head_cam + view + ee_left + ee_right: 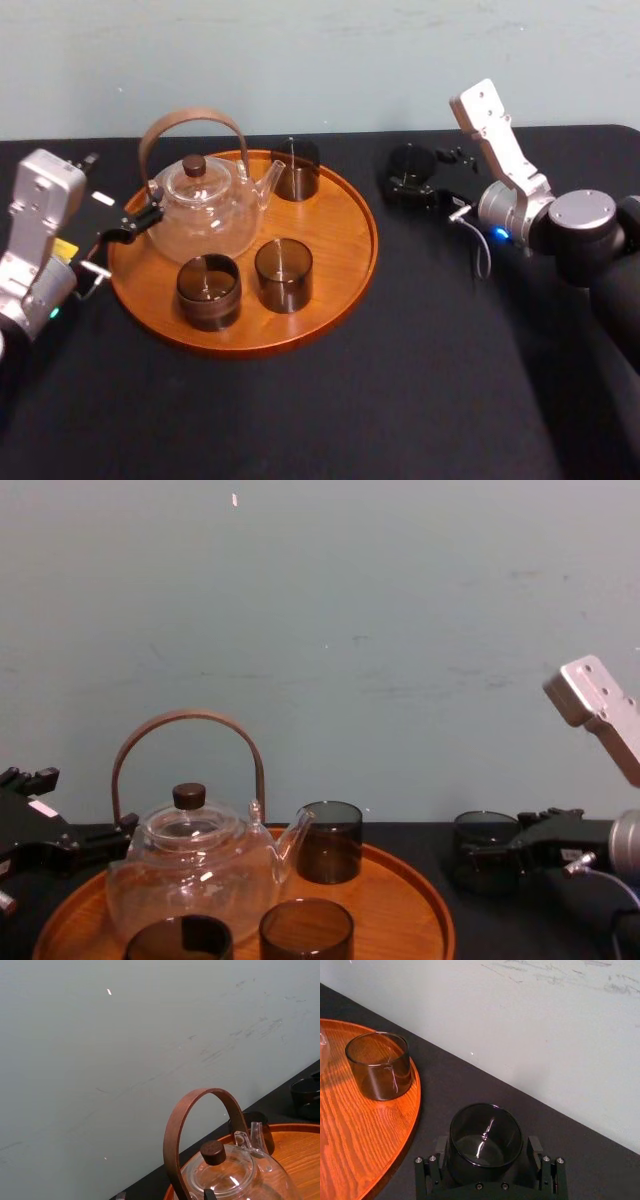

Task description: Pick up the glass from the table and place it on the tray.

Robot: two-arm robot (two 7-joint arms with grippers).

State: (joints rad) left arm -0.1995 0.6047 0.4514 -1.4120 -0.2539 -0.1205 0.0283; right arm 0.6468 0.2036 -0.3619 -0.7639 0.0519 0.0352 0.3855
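Glass (411,172): standing on the table (450,380) near its far edge, just right of the tray (340,290); not yet lifted.
Right gripper (487,1146): open around the glass, a finger to each side.
Left gripper (135,222): parked at the tray's left rim, beside the teapot (205,205).
Progress: grasp not yet made; lifting, carrying and setting down on the tray are outstanding.

table (400,400): matte black | tray (345,235) on it (left half) | glass (411,168) right, apart
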